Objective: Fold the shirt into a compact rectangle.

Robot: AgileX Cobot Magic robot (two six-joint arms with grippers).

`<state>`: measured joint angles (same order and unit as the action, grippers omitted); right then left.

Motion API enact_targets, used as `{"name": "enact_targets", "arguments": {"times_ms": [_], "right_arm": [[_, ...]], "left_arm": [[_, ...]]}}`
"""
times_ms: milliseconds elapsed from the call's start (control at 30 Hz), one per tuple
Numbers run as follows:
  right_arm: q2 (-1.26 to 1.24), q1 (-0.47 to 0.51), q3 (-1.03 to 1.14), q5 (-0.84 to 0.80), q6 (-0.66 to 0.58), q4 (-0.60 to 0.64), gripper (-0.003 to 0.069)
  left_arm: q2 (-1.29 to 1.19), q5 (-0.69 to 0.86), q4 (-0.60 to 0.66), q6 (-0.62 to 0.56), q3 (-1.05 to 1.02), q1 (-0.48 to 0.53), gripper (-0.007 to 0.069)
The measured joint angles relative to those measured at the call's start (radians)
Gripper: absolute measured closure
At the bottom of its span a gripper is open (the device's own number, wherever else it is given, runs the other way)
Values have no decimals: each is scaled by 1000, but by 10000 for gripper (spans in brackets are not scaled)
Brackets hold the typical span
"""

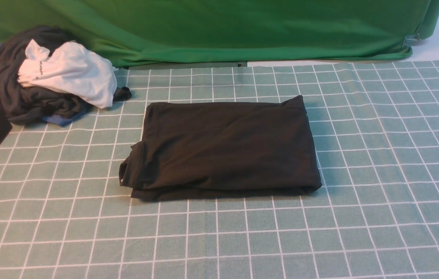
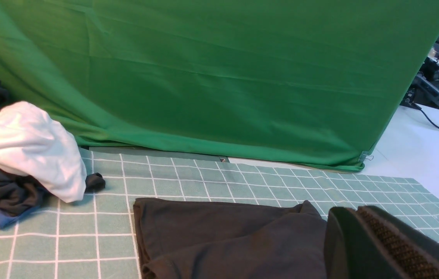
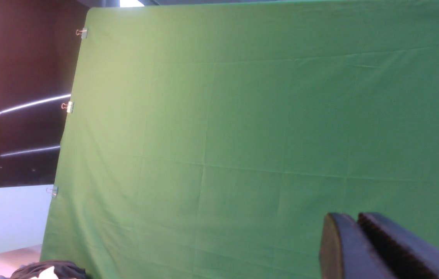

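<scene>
- The black shirt (image 1: 223, 149) lies folded on the checked tablecloth (image 1: 378, 174), apart from both grippers; nothing holds it.
- The left gripper (image 2: 353, 232) has its fingers pressed together and empty, with the shirt's far corner just beside the fingertips in the left wrist view.
- The right gripper (image 3: 353, 240) faces the green backdrop (image 3: 262, 116); its fingers look nearly together with nothing between them, though I cannot tell for sure whether they touch.
- The fold looks essentially done — what remains, I judge, is tidying: press the loose hem bulge at the near left corner flat without dragging the layers.
- The rectangle's long axis runs left to right across the table; the bunched end points toward the left arm's side, where the pile of clothes (image 1: 49, 73) sits.
</scene>
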<state>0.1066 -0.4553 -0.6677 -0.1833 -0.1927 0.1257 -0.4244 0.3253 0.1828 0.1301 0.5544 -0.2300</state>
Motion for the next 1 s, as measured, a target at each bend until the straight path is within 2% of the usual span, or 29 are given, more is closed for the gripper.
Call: {"name": "enact_targets", "arguments": {"times_ms": [200, 333, 433, 600, 700, 800, 1000], "right_arm": [[0, 0, 0, 0, 0, 0, 573], [0, 0, 0, 0, 0, 0, 564], [0, 0, 0, 0, 0, 0, 558], [0, 0, 0, 0, 0, 0, 546], [0, 0, 0, -1, 0, 0, 538], [0, 0, 0, -1, 0, 0, 536], [0, 0, 0, -1, 0, -1, 526]], "left_arm": [[12, -17, -46, -122, -28, 7, 610], [84, -68, -48, -178, -125, 74, 610], [188, -118, -56, -188, -256, 166, 610], [338, -165, -90, -190, -470, 241, 610], [407, -152, -106, -190, -552, 252, 610], [424, -85, -143, -193, -558, 252, 610], [424, -92, -174, -194, -558, 252, 610]]}}
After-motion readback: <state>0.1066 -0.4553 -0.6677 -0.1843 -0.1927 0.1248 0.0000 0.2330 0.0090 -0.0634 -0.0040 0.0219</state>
